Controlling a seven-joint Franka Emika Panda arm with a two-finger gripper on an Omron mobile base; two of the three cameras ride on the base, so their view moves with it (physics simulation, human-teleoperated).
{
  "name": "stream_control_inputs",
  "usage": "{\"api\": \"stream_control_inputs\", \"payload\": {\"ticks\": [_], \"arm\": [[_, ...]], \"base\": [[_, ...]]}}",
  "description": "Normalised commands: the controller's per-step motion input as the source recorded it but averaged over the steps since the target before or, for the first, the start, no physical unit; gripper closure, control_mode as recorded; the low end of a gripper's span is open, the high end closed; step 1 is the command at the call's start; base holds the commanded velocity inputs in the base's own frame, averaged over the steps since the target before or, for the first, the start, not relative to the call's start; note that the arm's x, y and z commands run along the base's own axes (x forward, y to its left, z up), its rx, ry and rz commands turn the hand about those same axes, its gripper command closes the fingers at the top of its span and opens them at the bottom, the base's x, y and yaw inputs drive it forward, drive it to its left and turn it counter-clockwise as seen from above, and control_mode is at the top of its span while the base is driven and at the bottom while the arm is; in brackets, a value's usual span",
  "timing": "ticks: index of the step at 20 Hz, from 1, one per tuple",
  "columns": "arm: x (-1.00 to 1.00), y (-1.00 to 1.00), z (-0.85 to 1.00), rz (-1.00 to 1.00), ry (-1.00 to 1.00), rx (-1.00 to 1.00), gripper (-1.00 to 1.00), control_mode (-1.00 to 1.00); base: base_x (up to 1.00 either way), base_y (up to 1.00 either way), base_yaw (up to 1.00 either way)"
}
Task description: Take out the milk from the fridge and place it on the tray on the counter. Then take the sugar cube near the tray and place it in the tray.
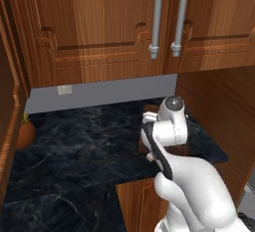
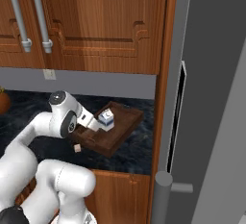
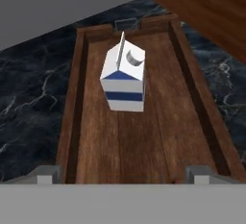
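Milk carton (image 3: 123,76) upright in the tray (image 3: 98,151), tray on the counter (image 2: 139,146) beside the fridge (image 2: 211,98), sugar cube (image 2: 77,148) on the counter just off the tray's near-left rim, gripper (image 2: 94,123) over the tray just left of the carton, wall cabinets (image 1: 99,27) above.

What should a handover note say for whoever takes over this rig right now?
Gripper: open, holding nothing, above the near end of the tray.
Milk: upright inside the tray on the counter, apart from the fingertips.
Sugar cube: on the counter beside the tray's near edge, outside it.
Fridge: to the right of the counter.
Done: milk placed in the tray.
Left: pick up the sugar cube and put it in the tray.
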Motion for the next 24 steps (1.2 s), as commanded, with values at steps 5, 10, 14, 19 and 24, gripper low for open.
{"api": "stream_control_inputs", "payload": {"ticks": [5,10,14,19,24], "arm": [[-0.92,0.00,0.43,0.00,0.00,0.00,-1.00,-1.00],[-0.95,0.00,0.32,0.00,0.10,0.08,-1.00,-1.00],[-0.55,0.18,0.01,0.00,0.22,0.24,-1.00,-1.00],[-0.19,0.30,-0.13,0.00,0.07,0.09,-1.00,-1.00],[0.00,0.41,-0.30,0.00,0.00,0.00,-1.00,-1.00]], "base": [[0.00,0.00,0.00],[0.00,0.00,0.00],[0.00,0.00,0.00],[0.00,0.00,0.00],[0.00,0.00,0.00]]}}
